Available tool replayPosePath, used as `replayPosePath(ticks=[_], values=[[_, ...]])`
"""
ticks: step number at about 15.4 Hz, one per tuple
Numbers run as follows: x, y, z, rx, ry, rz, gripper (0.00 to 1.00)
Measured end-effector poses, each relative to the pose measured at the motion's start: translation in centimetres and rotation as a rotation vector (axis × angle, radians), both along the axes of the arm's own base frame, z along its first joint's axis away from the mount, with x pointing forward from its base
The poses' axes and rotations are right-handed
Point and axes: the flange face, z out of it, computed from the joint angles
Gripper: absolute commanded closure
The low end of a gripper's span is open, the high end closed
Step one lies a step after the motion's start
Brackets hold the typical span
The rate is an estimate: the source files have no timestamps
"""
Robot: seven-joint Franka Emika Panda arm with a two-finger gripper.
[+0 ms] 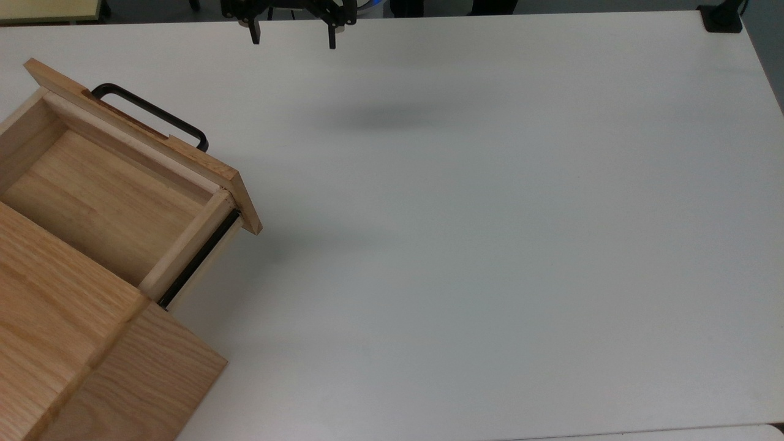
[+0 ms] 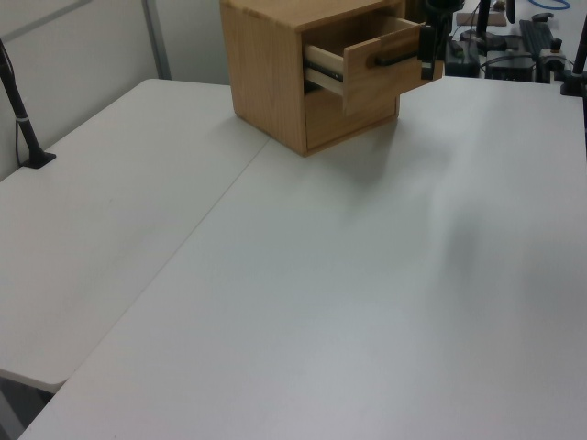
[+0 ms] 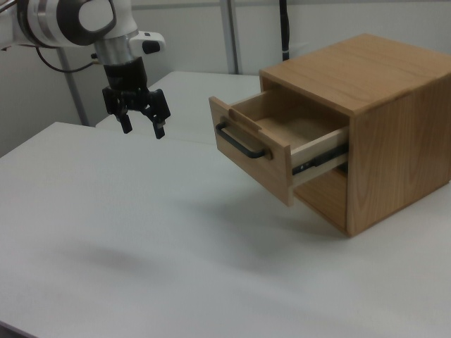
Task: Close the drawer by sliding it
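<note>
The drawer (image 1: 104, 196) is a light wooden tray that stands pulled well out of the oak cabinet (image 1: 67, 343) at the top view's left. Its flat front panel (image 3: 250, 151) carries a black bar handle (image 3: 239, 144), and a black side rail (image 1: 199, 257) is exposed. The inside of the drawer is empty. My gripper (image 3: 144, 131) hangs open above the table with nothing between its fingers. It is clear of the drawer front, to the right view's left of the handle. In the top view the gripper (image 1: 293, 43) is at the upper edge, to the right of the handle (image 1: 153, 116).
The white table (image 1: 490, 245) stretches wide to the top view's right of the cabinet. A black clamp (image 1: 723, 18) sits at its far right corner. In the left view a black post (image 2: 27, 137) stands at the left and lab equipment (image 2: 523, 41) lies behind the table.
</note>
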Motion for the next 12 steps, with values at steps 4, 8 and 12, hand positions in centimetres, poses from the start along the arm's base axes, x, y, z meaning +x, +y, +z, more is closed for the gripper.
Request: replayPosePath(ticks=[4, 8, 12], values=[[-0.02, -0.35, 0.07, 0.000, -0.001, -0.006, 0.00], [-0.03, -0.66, 0.09, 0.000, -0.001, -0.012, 0.01], [-0.03, -0.66, 0.09, 0.000, -0.001, -0.012, 0.31]])
